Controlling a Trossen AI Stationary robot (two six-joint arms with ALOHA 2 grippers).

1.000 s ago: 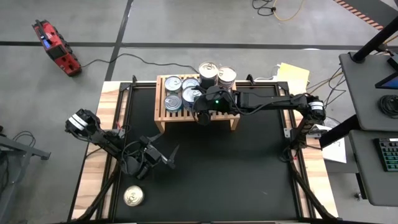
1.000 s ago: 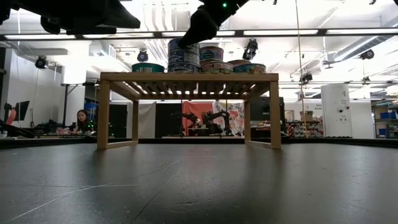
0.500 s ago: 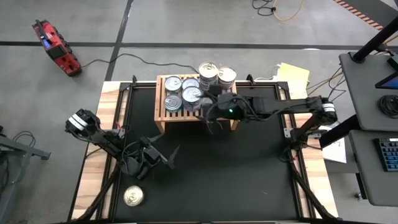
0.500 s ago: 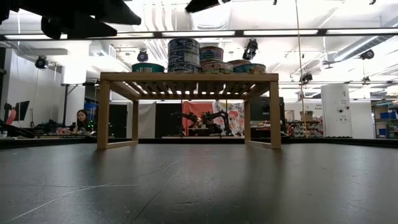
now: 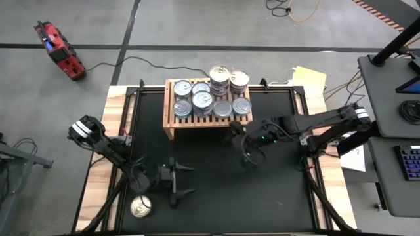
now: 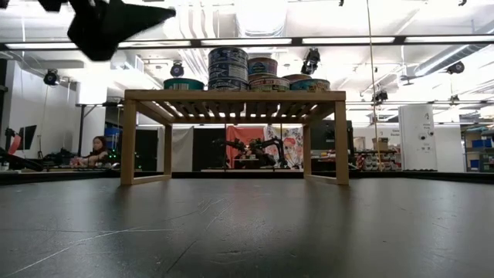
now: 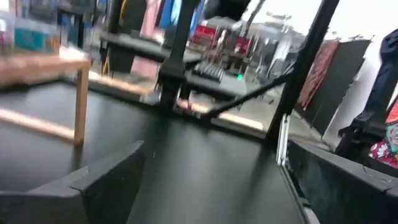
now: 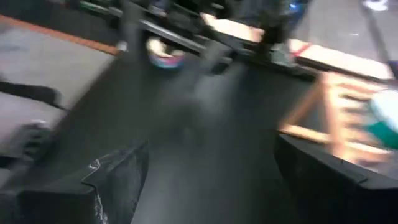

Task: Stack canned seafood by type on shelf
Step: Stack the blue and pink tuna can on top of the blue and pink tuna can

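Tins (image 5: 211, 95) crowd the wooden shelf (image 5: 172, 123) at the black table's (image 5: 275, 196) far edge, some stacked. The overhead and right wrist cameras catch one stray tin (image 5: 140, 207) near the left gripper (image 5: 178, 183), fingers spread, empty. The right gripper (image 5: 249, 154) hangs open over bare mat. Workshop clutter fills the room behind.

High view overhead, low view table-level; both share shelf (image 5: 207, 105).
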